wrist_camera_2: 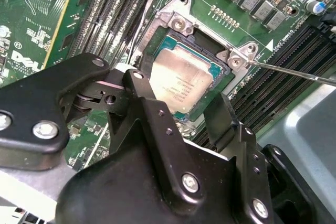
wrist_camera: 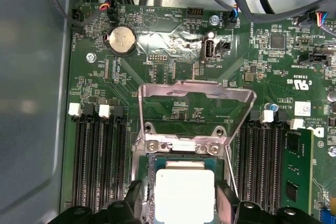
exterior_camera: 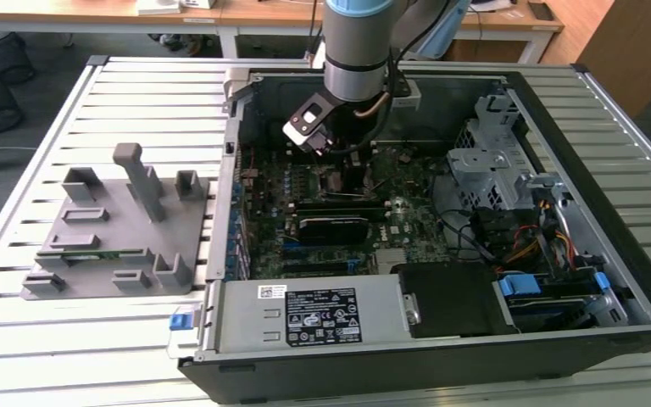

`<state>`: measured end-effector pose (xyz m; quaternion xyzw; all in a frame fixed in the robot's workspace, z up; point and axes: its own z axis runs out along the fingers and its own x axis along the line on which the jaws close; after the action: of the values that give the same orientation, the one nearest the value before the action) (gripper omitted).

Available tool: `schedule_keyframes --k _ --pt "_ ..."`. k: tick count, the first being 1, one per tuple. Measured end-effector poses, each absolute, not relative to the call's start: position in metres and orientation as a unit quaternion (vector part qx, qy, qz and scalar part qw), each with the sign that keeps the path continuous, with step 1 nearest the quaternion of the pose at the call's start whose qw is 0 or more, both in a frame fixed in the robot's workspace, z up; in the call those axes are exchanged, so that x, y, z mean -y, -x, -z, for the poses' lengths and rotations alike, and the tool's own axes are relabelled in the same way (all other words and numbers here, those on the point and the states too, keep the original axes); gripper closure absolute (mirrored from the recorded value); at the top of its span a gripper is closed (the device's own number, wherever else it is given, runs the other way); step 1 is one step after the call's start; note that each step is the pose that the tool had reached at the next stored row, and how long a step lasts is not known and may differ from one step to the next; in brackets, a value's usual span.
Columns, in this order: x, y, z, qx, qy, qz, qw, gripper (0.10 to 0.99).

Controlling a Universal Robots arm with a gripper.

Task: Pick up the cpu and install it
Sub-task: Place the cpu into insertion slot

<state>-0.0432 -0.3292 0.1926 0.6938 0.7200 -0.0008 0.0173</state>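
The tool (wrist_camera_2: 178,100) stands spread on both sides of the cpu (wrist_camera_2: 181,74) inside the socket (wrist_camera_2: 203,39), where a slightly crooked seating could bend pins.

Quick tally: one cpu (wrist_camera_2: 181,80), one flipped-up metal load plate (wrist_camera: 194,98), one coin battery (wrist_camera: 121,39), two green memory sticks (wrist_camera: 296,169). Bigger stuff: one pc case (exterior_camera: 416,373), one power supply (exterior_camera: 303,314), one gray plastic fixture (exterior_camera: 116,229), one slatted table (exterior_camera: 145,93), and one arm (exterior_camera: 356,42) with one gripper (wrist_camera: 181,200), two fingers (wrist_camera: 227,202) on it.
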Motion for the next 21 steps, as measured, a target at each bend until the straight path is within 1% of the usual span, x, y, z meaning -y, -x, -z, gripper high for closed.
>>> schedule_keyframes --k 21 --pt "0.3273 0.0447 -0.1948 -0.72 -0.694 -0.001 0.016 0.427"
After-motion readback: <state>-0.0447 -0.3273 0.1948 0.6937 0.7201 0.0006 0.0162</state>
